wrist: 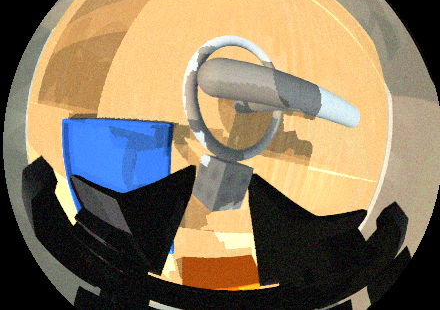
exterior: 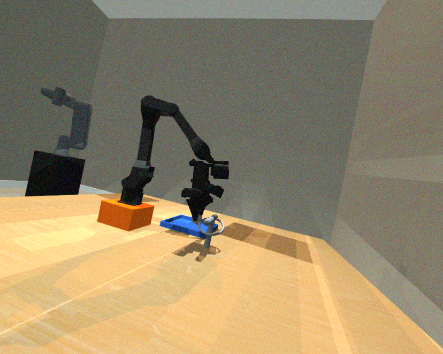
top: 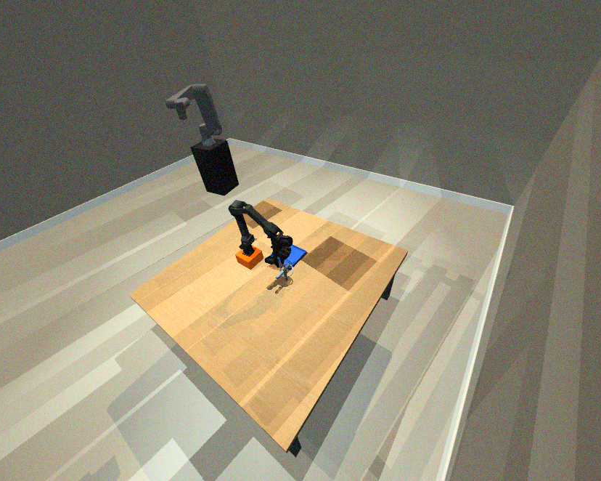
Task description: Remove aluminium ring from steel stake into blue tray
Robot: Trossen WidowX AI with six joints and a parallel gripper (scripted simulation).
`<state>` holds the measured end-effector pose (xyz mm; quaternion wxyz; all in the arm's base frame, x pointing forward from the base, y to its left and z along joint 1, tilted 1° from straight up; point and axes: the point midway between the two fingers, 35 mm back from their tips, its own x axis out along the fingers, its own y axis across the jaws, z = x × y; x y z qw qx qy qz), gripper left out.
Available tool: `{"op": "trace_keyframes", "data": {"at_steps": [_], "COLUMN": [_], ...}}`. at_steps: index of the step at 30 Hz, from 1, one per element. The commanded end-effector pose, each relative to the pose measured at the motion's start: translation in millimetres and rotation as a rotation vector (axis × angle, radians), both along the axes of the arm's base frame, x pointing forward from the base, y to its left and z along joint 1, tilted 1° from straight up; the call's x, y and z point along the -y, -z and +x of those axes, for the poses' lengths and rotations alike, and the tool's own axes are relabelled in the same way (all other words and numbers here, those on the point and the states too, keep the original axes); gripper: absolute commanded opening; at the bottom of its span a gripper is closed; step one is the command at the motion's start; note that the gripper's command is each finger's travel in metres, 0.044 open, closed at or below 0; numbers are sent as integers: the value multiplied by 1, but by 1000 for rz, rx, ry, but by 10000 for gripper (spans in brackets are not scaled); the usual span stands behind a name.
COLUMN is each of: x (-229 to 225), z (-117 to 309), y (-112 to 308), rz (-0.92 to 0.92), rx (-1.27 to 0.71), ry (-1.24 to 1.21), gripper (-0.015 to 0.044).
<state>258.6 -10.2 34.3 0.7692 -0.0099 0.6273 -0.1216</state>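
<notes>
Wooden table (top: 269, 331) (exterior: 137, 305) (wrist: 310, 40): orange block (top: 249, 258) (exterior: 124, 215) (wrist: 217, 272), blue tray (top: 297, 253) (exterior: 180, 224) (wrist: 117, 155), upright stake (top: 285, 275) (exterior: 208, 239) (wrist: 245, 107).

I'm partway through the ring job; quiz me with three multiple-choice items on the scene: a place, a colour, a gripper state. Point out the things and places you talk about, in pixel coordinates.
1. Where is the ring (top: 292, 270) (exterior: 222, 231) (wrist: 190, 97)?
A) Flat in the tray
B) Around the stake
C) On the orange block

2. What colour is the tray (top: 297, 253) (exterior: 183, 227) (wrist: 145, 155)?
A) Blue
B) Green
C) Red

3. How is the gripper (top: 281, 264) (exterior: 196, 221) (wrist: 223, 175)?
A) Wide open and away from the ring
B) Shut on nothing
C) Shut on the ring's tab

1: B, the wrist view shows its loop encircling the stake's cross-bar (wrist: 250, 80).
2: A, all three views show blue.
3: C, the grey tab (wrist: 222, 185) sits between the fingers.
</notes>
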Motion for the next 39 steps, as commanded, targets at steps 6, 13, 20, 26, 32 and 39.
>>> {"op": "trace_keyframes", "data": {"at_steps": [6,13,20,26,32,39], "x": [-2,0,0,3,5,8], "z": [1,1,1,1,0,0], "y": [-6,-12,-13,-16,-17,-19], "rz": [1,47,52,72,86,103], "rx": [9,15,16,18,20,22], "ry": [4,3,3,2,2,1], "gripper": [0,0,0,0,0,0]}}
